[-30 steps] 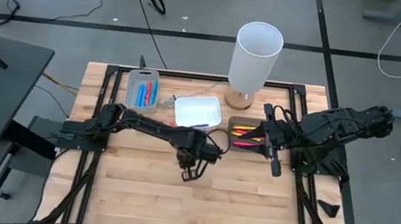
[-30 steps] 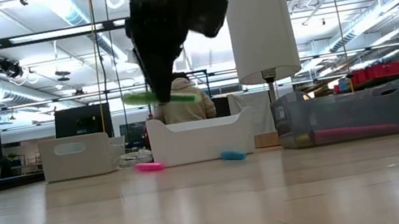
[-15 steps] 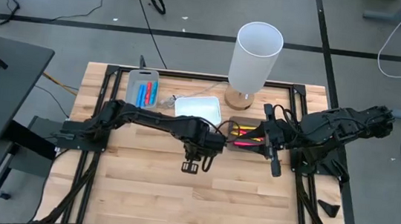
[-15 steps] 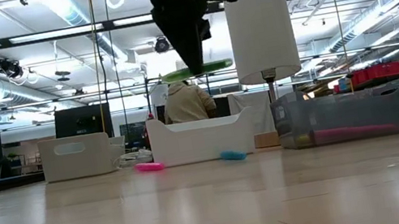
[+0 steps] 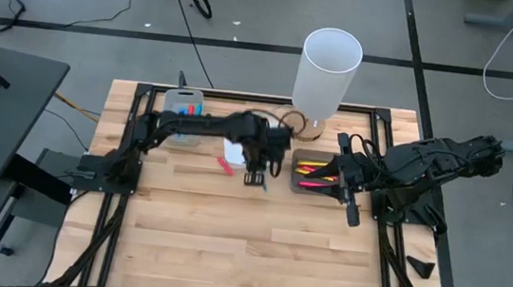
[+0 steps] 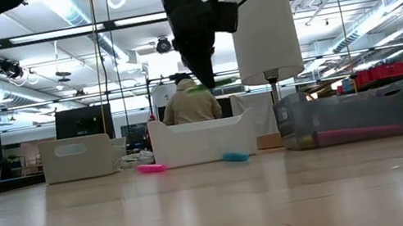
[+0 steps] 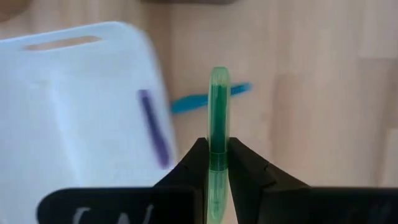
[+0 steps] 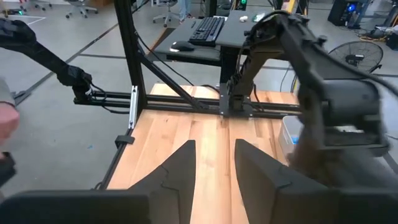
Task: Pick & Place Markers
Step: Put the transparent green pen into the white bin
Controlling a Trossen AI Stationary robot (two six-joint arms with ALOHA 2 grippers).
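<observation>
The left gripper [image 7: 217,163] is pinching a green marker [image 7: 217,118] between its fingers, hovering high above the table [image 5: 227,245]. Directly beneath it are the near rim of the white tray [image 7: 74,106], with a purple marker [image 7: 152,127] inside, and a blue marker [image 7: 208,99] lying on bare wood just beyond that edge. A pink marker [image 5: 225,165] is lying beside it. The right gripper [image 8: 214,165] is waiting apart with fingers spread, by the dark tray [image 5: 315,176].
</observation>
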